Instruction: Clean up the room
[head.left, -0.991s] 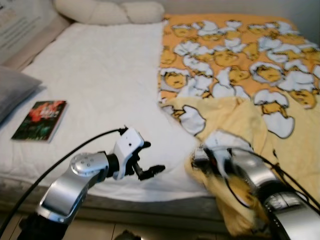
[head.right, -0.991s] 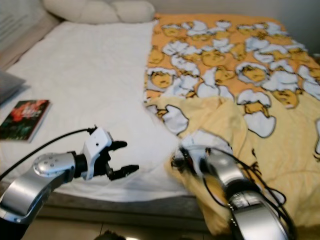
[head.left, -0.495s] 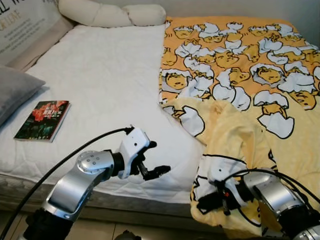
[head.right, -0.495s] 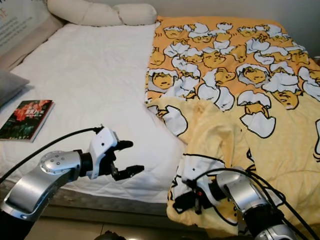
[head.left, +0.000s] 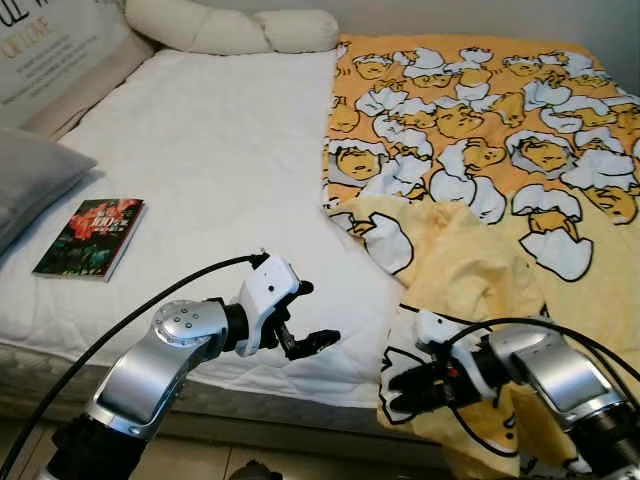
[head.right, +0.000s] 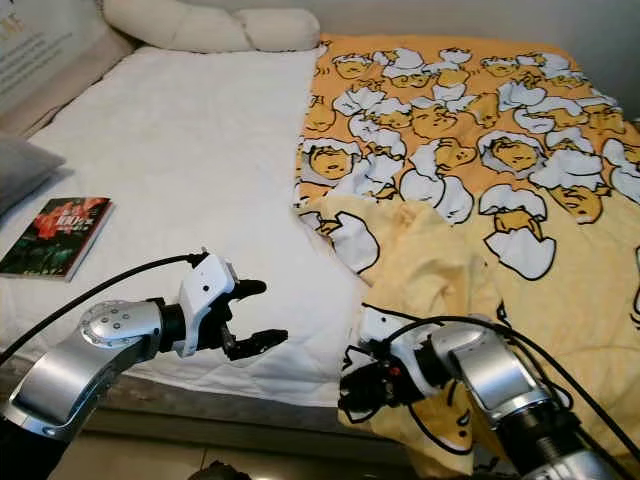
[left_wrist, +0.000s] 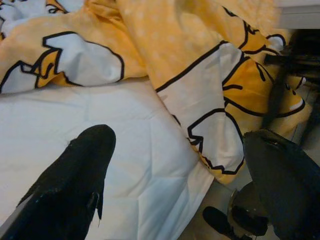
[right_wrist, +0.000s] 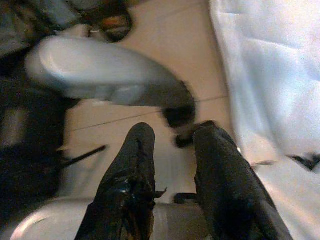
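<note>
A paperback book lies near the left edge of the bed. The left gripper hovers over the bed's front edge, fingers spread wide and empty. The yellow cartoon-egg duvet covers the right half, its corner drooping over the front edge. The right gripper sits at that corner, fingers narrowly apart, seemingly pinching nothing. Grip the hem firmly, then draw left.

Two silver metal arms, round screwed elbow joints; white wrist housings; black two-fingered left gripper and right gripper; black cables.
</note>
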